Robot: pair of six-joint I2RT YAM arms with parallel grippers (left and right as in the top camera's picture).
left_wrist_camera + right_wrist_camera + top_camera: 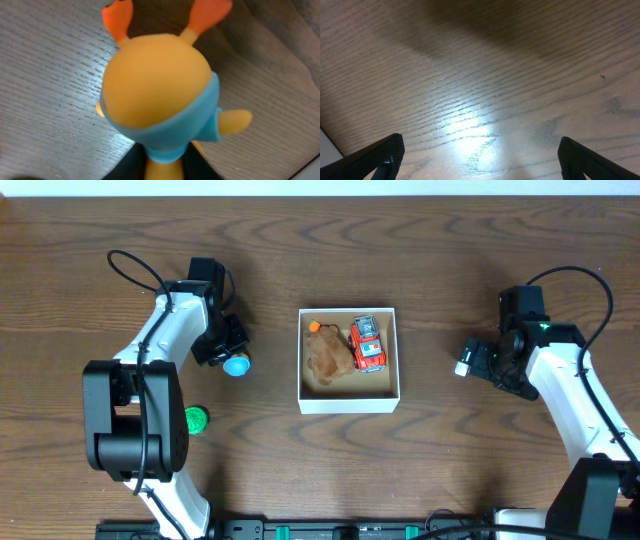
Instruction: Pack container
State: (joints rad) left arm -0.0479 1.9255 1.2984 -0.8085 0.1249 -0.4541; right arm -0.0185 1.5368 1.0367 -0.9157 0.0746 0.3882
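Note:
The container is a square white-walled box in the middle of the table. It holds a brown plush toy, a red toy car and a small orange piece. My left gripper is left of the box, with its fingers closed on both sides of a yellow and blue toy figure. In the left wrist view the figure fills the frame, with orange feet, and my left gripper holds its head end. My right gripper is open and empty over bare wood right of the box, as the right wrist view shows.
A small green round toy lies on the table near the left arm's base, in front of the left gripper. The wooden table runs all round the box.

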